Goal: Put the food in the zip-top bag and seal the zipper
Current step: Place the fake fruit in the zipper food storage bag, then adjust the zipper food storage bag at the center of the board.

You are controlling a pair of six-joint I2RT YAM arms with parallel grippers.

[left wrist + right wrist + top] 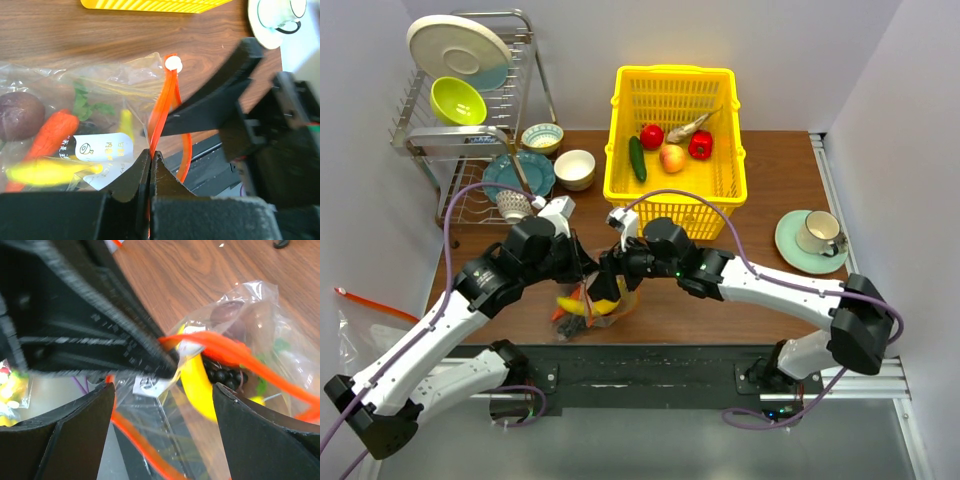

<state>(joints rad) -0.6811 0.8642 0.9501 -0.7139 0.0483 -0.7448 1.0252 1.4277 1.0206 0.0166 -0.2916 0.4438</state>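
Two black two-finger tools meet over the crinkly clear plastic zip-top bag (pixel 592 308), which lies on the dark wooden table (pixel 775 165) near its front edge, between the arms. The left gripper (pixel 151 153) has its jaws pressed fully together on the thin red-orange zipper (pixel 162 102), pinching the strip partway along, and the strip's small white end piece (pixel 173 63) sits at 12 o'clock from the pinch. The right gripper (pixel 164 390) stands wide apart, one finger on either side of the bag's mouth, and has hold of nothing. Inside the bag lie a yellow toy banana (pixel 196 385), a cluster of dark toy grapes (pixel 226 375), an orange toy carrot (pixel 52 132) with a green top and a dull purple round piece (pixel 17 115), beside a white printed label (pixel 97 147). From the bag, the yellow plastic lattice basket (pixel 672 80) stands at 12 o'clock. It holds a red toy apple (pixel 651 136), a green toy cucumber (pixel 637 158), a toy peach (pixel 672 158), a red toy pepper (pixel 700 146) and a grey-beige piece (pixel 687 128). A pale cup (pixel 817 232) on a green saucer (pixel 790 255) rests at 2 o'clock, a wire dish rack (pixel 455 145) carrying plates and bowls stands at 10 o'clock, and a second flat clear bag (pixel 365 325) with an orange strip lies at 9 o'clock, beyond the table's left side.
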